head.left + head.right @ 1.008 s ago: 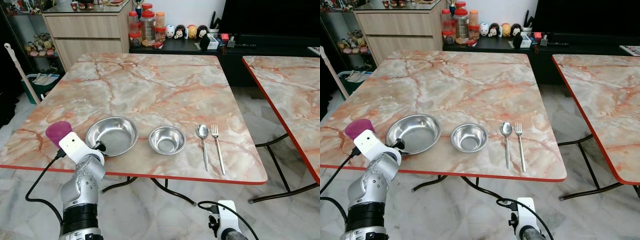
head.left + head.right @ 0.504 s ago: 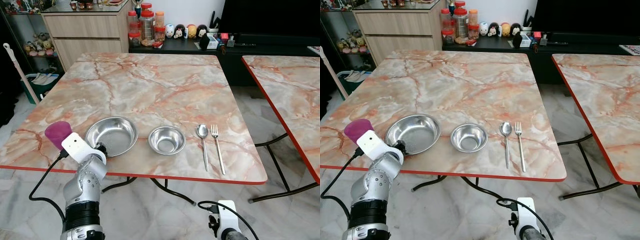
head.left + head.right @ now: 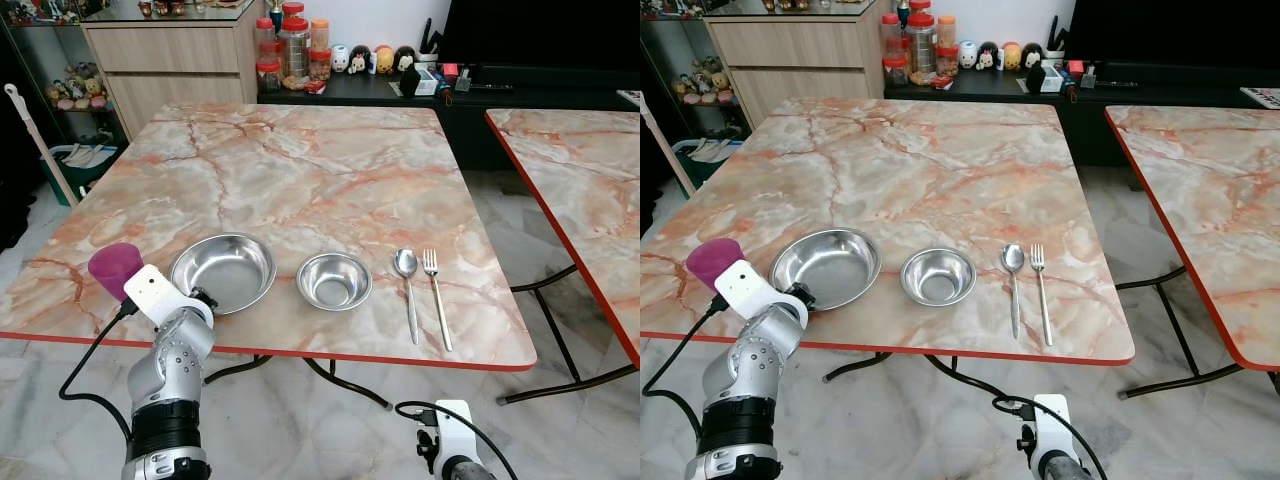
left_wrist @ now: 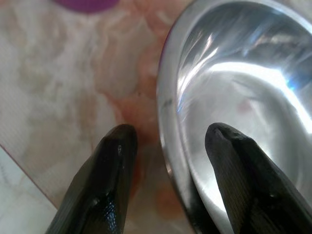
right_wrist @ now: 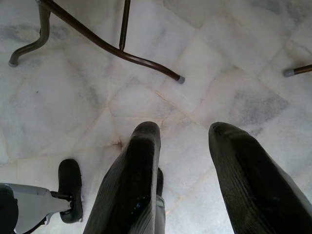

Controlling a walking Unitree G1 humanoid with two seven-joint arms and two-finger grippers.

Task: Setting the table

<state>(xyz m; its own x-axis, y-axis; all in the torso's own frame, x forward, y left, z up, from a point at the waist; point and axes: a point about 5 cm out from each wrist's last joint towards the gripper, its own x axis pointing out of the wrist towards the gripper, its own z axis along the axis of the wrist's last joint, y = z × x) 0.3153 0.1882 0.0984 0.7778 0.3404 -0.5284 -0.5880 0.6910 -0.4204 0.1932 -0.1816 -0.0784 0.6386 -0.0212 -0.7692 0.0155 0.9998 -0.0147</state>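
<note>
- A marble-patterned table [image 3: 300, 170] with a red edge stood on a pale tiled floor [image 3: 330, 430].
- A second matching table [image 3: 590, 170] stood just beside it.
- A wooden drawer cabinet [image 3: 170, 65] and a dark low unit [image 3: 520, 95] lined the far wall.

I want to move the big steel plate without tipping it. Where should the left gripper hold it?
Grip the large steel plate by its near-left rim, coming from the table edge. The left gripper is open astride that thin raised lip, one finger inside, one outside.
</note>
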